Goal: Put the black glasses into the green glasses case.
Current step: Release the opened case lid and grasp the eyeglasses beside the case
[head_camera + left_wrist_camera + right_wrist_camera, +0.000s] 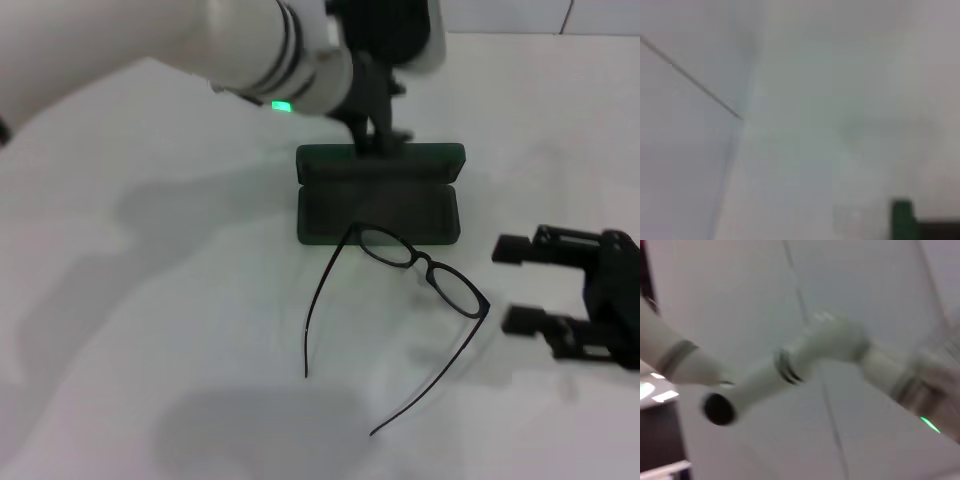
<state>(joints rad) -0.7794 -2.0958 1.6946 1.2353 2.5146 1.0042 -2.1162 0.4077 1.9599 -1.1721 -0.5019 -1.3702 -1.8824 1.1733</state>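
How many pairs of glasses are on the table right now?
1. The black glasses lie unfolded on the white table, just in front of the open green glasses case. None seem hidden.

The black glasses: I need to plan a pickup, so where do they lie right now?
In the head view, the thin black wire-frame glasses lie unfolded mid-table, one lens overlapping the open dark green case's front edge.

This looks like a robot test bench in a lab or similar workspace. A plain white counter [150,330] carries only a pair of glasses and a case, with a pale tiled wall [520,15] behind it and a white robot arm [200,45] reaching over.
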